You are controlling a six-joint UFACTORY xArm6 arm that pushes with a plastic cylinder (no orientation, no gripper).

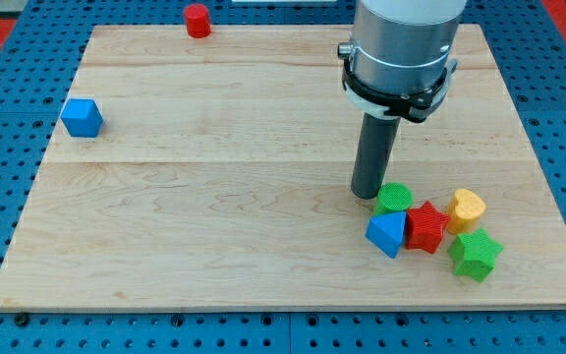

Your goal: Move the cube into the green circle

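A blue cube sits near the board's left edge, far from the rest. A green circle block lies at the lower right. My tip rests on the board just left of the green circle, touching or nearly touching it. Below the circle a blue triangular block and a red star block sit close together. The arm's grey body hides part of the board's top right.
A yellow heart block and a green star block lie at the right of the cluster. A red cylinder stands at the board's top edge. The wooden board lies on a blue pegboard.
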